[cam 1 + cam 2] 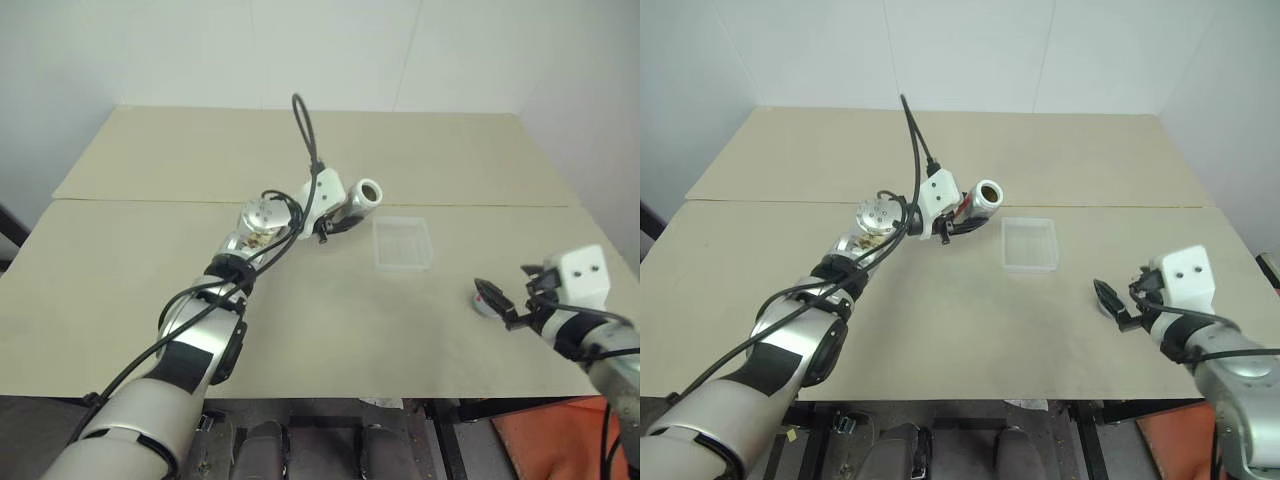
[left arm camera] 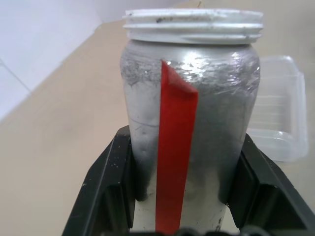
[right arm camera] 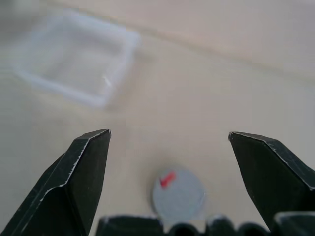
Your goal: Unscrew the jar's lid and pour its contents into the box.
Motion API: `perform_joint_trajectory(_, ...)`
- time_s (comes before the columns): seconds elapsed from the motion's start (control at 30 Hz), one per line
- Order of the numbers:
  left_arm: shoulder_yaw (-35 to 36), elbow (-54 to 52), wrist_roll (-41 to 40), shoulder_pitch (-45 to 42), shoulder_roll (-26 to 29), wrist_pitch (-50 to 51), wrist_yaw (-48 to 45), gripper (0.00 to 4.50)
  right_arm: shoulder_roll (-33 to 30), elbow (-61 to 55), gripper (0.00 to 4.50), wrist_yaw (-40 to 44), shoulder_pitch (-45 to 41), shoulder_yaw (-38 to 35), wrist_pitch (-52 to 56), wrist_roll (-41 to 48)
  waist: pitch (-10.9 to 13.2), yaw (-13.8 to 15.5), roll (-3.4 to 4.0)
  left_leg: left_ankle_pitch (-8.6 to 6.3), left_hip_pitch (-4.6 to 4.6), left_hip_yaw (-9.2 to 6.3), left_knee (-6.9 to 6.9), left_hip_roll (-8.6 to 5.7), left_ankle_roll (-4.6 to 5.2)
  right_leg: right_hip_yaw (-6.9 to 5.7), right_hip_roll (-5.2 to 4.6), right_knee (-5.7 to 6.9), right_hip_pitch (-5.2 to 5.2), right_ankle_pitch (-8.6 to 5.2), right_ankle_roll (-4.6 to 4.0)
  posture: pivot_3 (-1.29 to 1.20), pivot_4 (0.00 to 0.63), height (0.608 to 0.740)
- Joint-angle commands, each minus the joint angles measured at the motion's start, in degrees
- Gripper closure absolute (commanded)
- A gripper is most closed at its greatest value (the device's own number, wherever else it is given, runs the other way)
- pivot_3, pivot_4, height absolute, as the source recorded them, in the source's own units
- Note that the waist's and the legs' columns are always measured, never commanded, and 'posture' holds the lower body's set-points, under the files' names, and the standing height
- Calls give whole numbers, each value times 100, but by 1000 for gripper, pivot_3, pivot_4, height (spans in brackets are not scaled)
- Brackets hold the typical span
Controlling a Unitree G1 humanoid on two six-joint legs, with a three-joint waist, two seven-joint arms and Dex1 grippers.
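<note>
My left gripper is shut on the silvery-grey jar, which has a red stripe down its side. The jar has no cap on, and it is held mostly upright above the table with its white threaded mouth facing up. Its contents are hidden inside. The clear plastic box lies on the table just right of the jar's mouth. The grey lid with a red mark lies flat on the table at the right. My right gripper hovers open just behind the lid, with nothing between its fingers.
The tan table is made of two boards joined by a seam behind the jar. Its front edge runs nearer to me than my right gripper. A black cable loops up from the left wrist. White walls stand behind the table.
</note>
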Motion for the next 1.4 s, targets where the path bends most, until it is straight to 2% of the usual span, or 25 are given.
perform_joint_trajectory(0.03,-285,306,571,-547,-84,-360,494,2439,-203,-309,30,149,-292,73,34,146,0,18,0,0,0,1,-1,0,0,0,0,-3,0,0,0,0,150,740)
perform_joint_trajectory(0.17,-861,583,1505,-973,-242,-628,1729,2439,32,-430,30,-125,-614,338,28,145,1,39,-3,-1,-6,3,-1,-2,1,-1,0,-5,-2,-1,1,0,150,740)
perform_joint_trajectory(0.23,-1662,663,2512,-1157,-231,-824,2837,2439,218,-462,30,-213,-603,455,-23,114,2,54,-4,-1,-9,3,-1,-2,1,-2,0,-5,-4,-1,1,0,150,740)
perform_joint_trajectory(0.43,-2942,927,4101,-1521,-555,-583,5186,2439,614,-760,30,-508,-264,487,-39,11,3,81,-5,-1,-29,3,2,-6,1,-8,-5,-7,-17,-1,4,0,150,740)
perform_joint_trajectory(0.57,-3298,1040,4572,-1652,-690,-474,6081,2439,743,-1007,30,-625,-105,404,5,75,3,74,-5,-1,-36,3,1,-5,0,-8,-4,-5,-27,-1,5,0,150,740)
perform_joint_trajectory(0.63,-3902,1085,5244,-1750,-703,-307,6660,2439,789,-1115,30,-697,-4,427,2,49,3,58,-5,-1,-35,5,1,-5,0,-7,-4,-3,-28,-1,5,0,150,740)
perform_joint_trajectory(0.7,-4392,1149,5749,-1814,-742,-107,6883,2439,866,-1189,30,-736,151,408,-73,26,3,60,-6,-1,-34,5,1,-5,0,-7,-3,-2,-28,-2,5,0,150,740)
perform_joint_trajectory(0.9,-5095,1246,6492,-1937,-823,124,7287,2439,924,-1285,30,-705,592,128,-187,5,4,61,-6,-1,-37,10,1,-6,0,-6,-5,-1,-32,-3,7,0,150,740)
perform_joint_trajectory(1.1,-5168,1278,6621,-1930,-875,215,7238,2439,1066,-1410,30,-816,532,211,-159,23,4,59,-6,-1,-37,10,1,-5,0,-4,-5,3,-36,-4,6,0,150,740)
perform_joint_trajectory(1.2,-4906,1282,6403,-1889,-901,195,7075,2439,1111,-1416,30,-854,530,257,-133,-4,4,59,-6,-1,-39,11,2,-6,0,-5,-7,2,-36,-4,6,0,150,740)
perform_joint_trajectory(1.33,-5164,1281,6692,-1930,-883,370,7243,2439,1088,-1418,30,-864,539,269,-123,-39,3,58,-6,-1,-39,11,2,-6,0,-4,-7,4,-36,-4,6,0,150,740)
perform_joint_trajectory(1.4,-4742,1273,6274,-1927,-906,290,7031,2439,1047,-1378,30,-840,555,261,-131,-74,3,58,-6,0,-39,11,2,-6,0,-4,-7,4,-36,-4,6,0,150,740)
